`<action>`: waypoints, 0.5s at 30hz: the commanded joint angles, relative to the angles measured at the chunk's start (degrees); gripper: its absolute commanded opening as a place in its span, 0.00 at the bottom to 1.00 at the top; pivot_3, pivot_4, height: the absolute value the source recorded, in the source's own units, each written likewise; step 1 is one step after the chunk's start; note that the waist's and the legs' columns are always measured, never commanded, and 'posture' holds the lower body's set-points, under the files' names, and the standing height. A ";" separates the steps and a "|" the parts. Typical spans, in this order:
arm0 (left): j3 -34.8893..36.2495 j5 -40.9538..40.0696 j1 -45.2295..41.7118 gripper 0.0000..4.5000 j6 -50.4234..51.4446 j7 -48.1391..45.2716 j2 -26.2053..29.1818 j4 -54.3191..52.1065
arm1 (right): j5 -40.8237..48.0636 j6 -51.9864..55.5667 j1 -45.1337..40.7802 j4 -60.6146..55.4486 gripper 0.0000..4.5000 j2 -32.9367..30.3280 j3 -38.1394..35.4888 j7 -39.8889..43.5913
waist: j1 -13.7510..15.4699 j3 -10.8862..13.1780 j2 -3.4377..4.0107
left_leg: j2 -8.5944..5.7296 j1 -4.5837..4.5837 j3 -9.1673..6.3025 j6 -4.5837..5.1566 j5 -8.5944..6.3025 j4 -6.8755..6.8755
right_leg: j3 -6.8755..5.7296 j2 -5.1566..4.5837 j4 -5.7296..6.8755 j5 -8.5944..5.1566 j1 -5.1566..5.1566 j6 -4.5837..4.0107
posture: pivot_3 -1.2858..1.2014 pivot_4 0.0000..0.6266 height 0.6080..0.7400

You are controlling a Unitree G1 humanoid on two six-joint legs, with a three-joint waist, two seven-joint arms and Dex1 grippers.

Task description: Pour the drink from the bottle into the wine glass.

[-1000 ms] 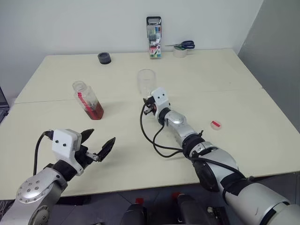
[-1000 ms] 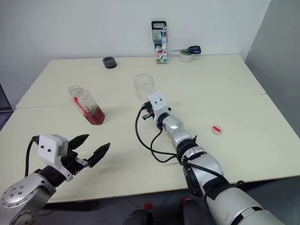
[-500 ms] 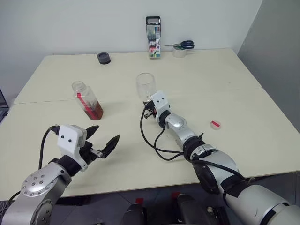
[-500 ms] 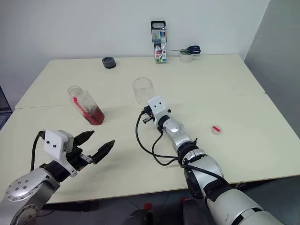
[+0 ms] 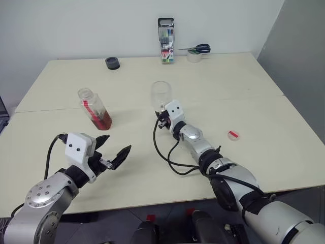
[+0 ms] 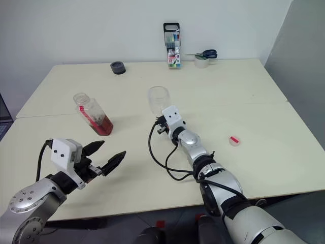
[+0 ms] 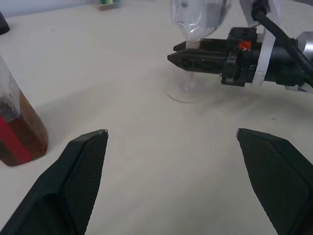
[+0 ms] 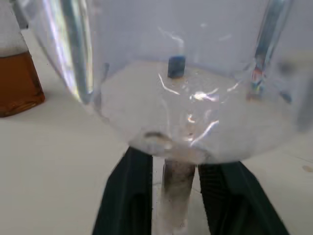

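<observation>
Two grippers noted. Right gripper (image 7: 182, 53) straddles the wine glass (image 5: 160, 95) stem, fingers slightly parted, grip uncertain; withdrawing askew could topple the empty glass. Left gripper (image 5: 112, 154) gapes wide, empty, near the uncapped bottle (image 5: 94, 109) standing mid-table.

1. The left gripper (image 7: 171, 142) has its two black fingers spread wide apart, with bare table (image 7: 146, 161) between them.
2. The wine glass (image 7: 195, 29) stands upright on the table; its round foot rests flat and its bowl looks empty.
3. The right gripper (image 7: 188, 54) lies level at the glass stem, just under the bowl. Whether its fingers press the stem cannot be told.
4. A black cable runs along the right gripper's body.
5. The bottle (image 7: 17, 122) stands well apart from the glass, with a red label strip across it.
6. The drink (image 7: 24, 132), reddish-brown, fills the bottle's lower part.
</observation>
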 commanded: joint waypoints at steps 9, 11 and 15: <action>-0.98 0.42 -1.20 1.00 -1.18 -0.11 0.12 0.29 | -0.04 -2.25 3.71 -3.89 0.99 2.34 1.10 2.75 | 0.02 0.00 0.00 | 0.00 0.00 -0.02 0.00 0.00 0.00 | 0.01 0.00 0.00 0.00 0.00 0.00 | 0.52 0.24 1.00; -0.98 0.62 -0.96 1.00 -1.51 -0.04 -0.07 0.50 | 0.73 -2.37 6.73 -7.02 0.99 0.60 1.42 6.59 | 0.05 -0.01 -0.01 | 0.00 0.00 -0.03 0.00 0.00 0.00 | 0.01 -0.01 -0.02 0.00 0.02 0.00 | 0.52 0.24 1.00; 0.44 2.99 -0.84 1.00 -4.39 -0.86 0.62 4.50 | 3.08 2.75 16.85 -23.00 0.99 -6.43 1.96 15.24 | 0.30 0.01 0.02 | -0.01 -0.01 -0.07 0.01 -0.02 0.00 | 0.02 -0.01 -0.06 0.00 0.04 0.01 | 0.52 0.24 1.00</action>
